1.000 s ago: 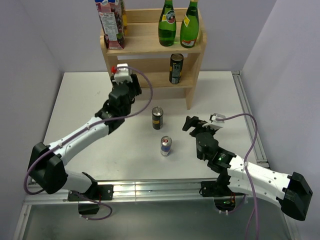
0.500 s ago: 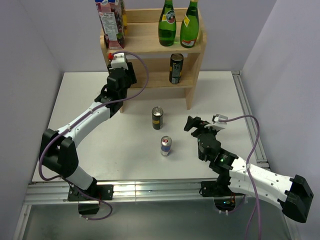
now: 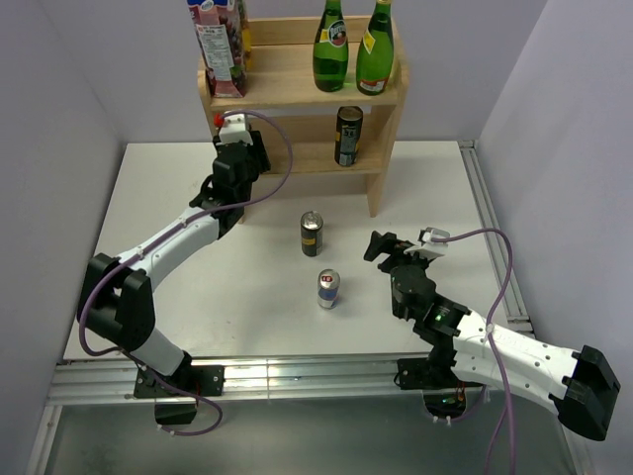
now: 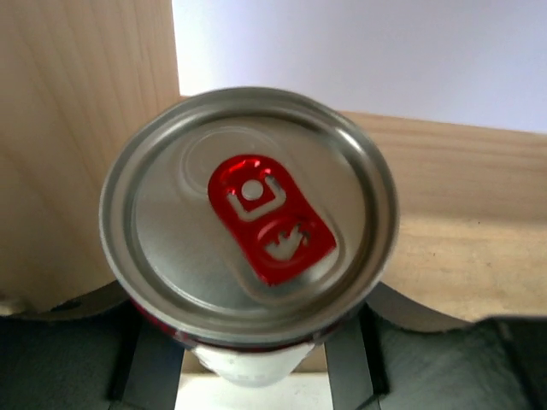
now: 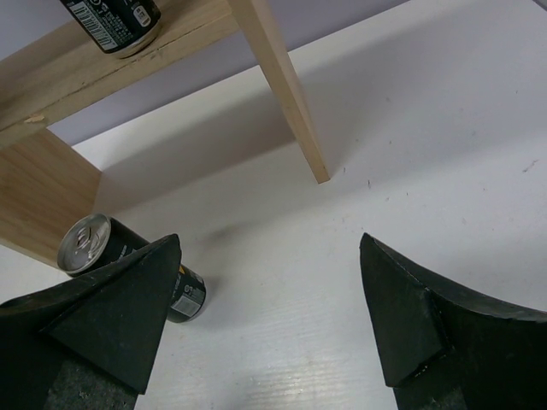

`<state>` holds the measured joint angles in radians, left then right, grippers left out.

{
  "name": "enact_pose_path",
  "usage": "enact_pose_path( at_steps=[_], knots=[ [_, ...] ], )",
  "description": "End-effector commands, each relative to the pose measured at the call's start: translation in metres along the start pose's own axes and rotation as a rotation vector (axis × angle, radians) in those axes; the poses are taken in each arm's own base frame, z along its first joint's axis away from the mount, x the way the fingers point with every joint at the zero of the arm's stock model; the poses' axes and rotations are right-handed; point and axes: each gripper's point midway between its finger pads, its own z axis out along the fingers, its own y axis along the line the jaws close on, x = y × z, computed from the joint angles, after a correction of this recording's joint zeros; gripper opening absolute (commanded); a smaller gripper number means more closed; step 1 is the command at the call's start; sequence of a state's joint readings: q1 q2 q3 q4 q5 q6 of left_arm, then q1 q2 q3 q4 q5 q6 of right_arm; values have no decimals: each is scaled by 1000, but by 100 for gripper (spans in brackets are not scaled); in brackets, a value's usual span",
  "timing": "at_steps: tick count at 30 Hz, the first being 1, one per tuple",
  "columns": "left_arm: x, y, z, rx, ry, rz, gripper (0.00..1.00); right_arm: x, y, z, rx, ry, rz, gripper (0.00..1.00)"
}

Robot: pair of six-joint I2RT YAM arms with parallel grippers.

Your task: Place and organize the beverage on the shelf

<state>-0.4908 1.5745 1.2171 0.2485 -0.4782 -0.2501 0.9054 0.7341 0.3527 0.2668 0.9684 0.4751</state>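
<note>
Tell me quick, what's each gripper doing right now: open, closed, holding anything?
Left gripper: closed, holding a can.
Right gripper: open, holding nothing.

No words or numbers legible, barcode on the black can (image 5: 115,21) on the shelf (image 5: 51,85) (digits too small), juice carton (image 3: 220,49) label blurred, red pull tab (image 4: 269,218) unlettered.
</note>
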Motion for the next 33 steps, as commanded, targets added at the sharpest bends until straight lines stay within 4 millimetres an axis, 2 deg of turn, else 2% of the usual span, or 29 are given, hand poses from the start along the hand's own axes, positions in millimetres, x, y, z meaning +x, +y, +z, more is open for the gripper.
enact_pose_path(
  at_steps=[1,10,11,12,13,14,16,18,19,27,33],
  knots=[
    [-23,2,-4,4,-87,-76,0,-5,-2,0,19,-23,29,92],
    [-10,4,3,-21,-70,-56,2,-4,-1,0,17,-22,32,91],
    [-10,5,4,-25,-68,-53,7,-4,-2,0,17,-22,30,92],
    [-11,5,5,-28,-68,-54,22,-4,-2,0,20,-23,29,91],
    [-11,5,5,-30,-68,-57,32,-4,-2,0,19,-23,30,91],
    [-11,4,5,-28,-68,-57,50,-4,-2,0,19,-23,29,91],
    [-12,5,3,-27,-74,-59,59,-4,-3,0,20,-24,30,92],
    [-15,5,2,-27,-78,-58,78,-4,-2,0,17,-23,30,92],
    [-15,5,2,-32,-78,-53,83,-4,-2,0,17,-23,30,92],
    [-20,5,-1,-39,-92,-55,88,-4,-2,0,18,-24,27,92],
    [-33,3,-14,-46,-110,-50,90,-2,-2,1,18,-22,23,92]
  ],
)
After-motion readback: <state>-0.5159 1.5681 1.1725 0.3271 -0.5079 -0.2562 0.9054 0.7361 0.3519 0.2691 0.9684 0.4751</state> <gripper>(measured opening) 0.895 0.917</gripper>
